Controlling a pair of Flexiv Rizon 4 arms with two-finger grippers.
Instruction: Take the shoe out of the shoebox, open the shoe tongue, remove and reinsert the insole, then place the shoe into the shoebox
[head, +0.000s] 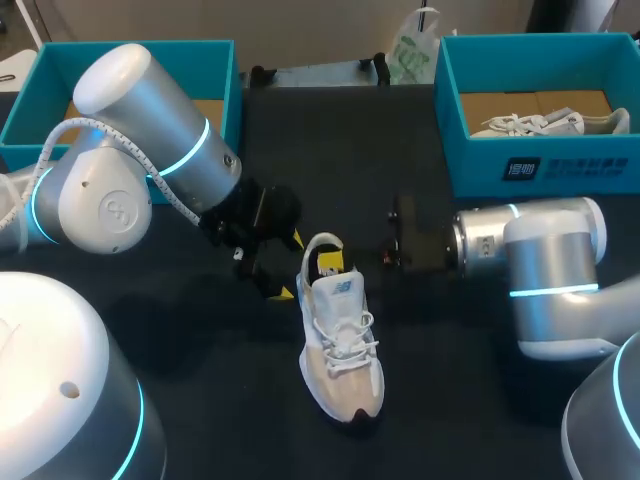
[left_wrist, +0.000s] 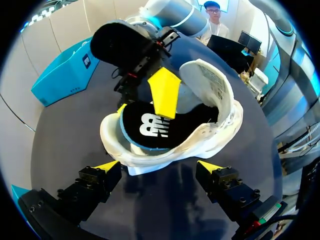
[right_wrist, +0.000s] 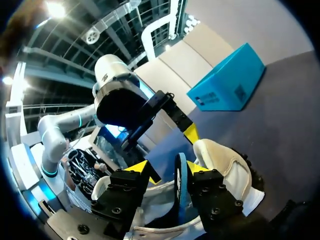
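White laced sneaker (head: 345, 360) upright on its sole in the middle of the dark tabletop (head: 450, 400), out of any box, heel toward the far edge, toe toward the robot. Padded tongue (left_wrist: 210, 80) thrown forward, mouth gaping. Inside, black foam insole with a blue rim and a white logo (left_wrist: 150, 125), heel end raised above the shoe's opening rather than seated flat.

Right gripper (right_wrist: 166, 169) poised at the heel, yellow-tipped fingers partly spread to either side of the insole's blue edge. Seems to touch it on one side only, with a gap on the other, so nothing firmly held. Left gripper (left_wrist: 159, 167) spread wide just beside the heel, holding nothing, shoe wall just ahead of its tips and apparently untouched.

Two teal cardboard shoeboxes at the far corners: left one (head: 215, 70) partly hidden behind the left arm (head: 130, 150), right one (head: 520, 165) holding a second white sneaker (head: 540, 123).

Reads as the insole step, tongue already open. Cannot tell whether coming out or going back in. Next calls for closing the right fingers fully on the raised heel end. Then either a steady pull clear or a push down and forward until flat, with the left gripper bracing the heel against any slide.
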